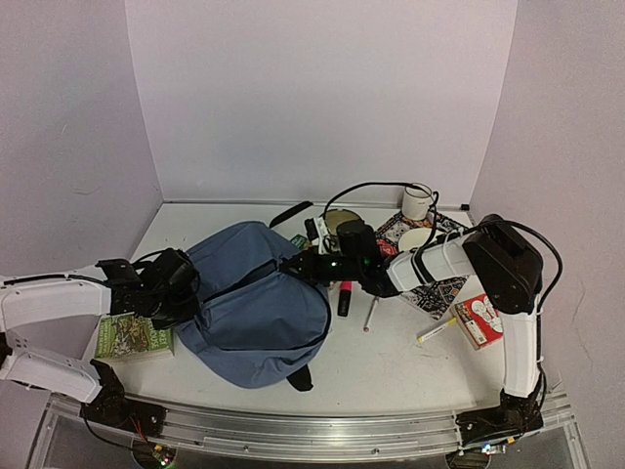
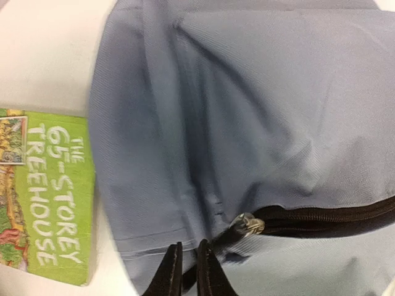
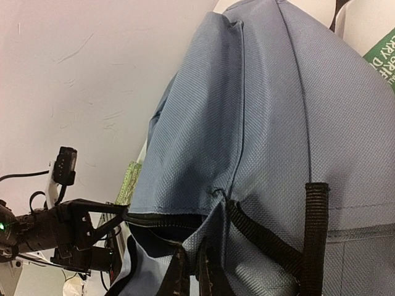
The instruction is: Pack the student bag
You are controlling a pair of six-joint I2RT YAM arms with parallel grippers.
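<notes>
student bag point(image 1: 259, 313) is lying on the surface point(image 1: 391, 381), left of centre, its slate-blue body spreading between the two arms.

left gripper point(image 2: 188, 262) is sitting at the bag's 9 o'clock edge in the top view. its fingers point(image 2: 173, 271) are standing narrow, with only a thin slit between them and the tips against the fabric. whether they are pinching anything: cannot tell. metal zip pull point(image 2: 245, 223) is lying just beside the tips, at their 1 o'clock, at the end of the black zip point(image 2: 333, 216).

right gripper point(image 3: 194, 268) is meeting the bag at its 1 o'clock edge, the arm spanning in from 3 o'clock. its fingers are closing tight on a fold of bag fabric beside the zip. a black strap point(image 3: 315, 234) is running just off their 3 o'clock.

green book point(image 2: 49, 197), titled "the 65-storey treehouse", is lying at the bag's 8 o'clock, right against its edge.

red marker point(image 1: 345, 298) and white pen point(image 1: 371, 315) are lying near the bag's 3 o'clock. white mug point(image 1: 417, 202) is standing upright, well apart, toward 1 o'clock.
</notes>
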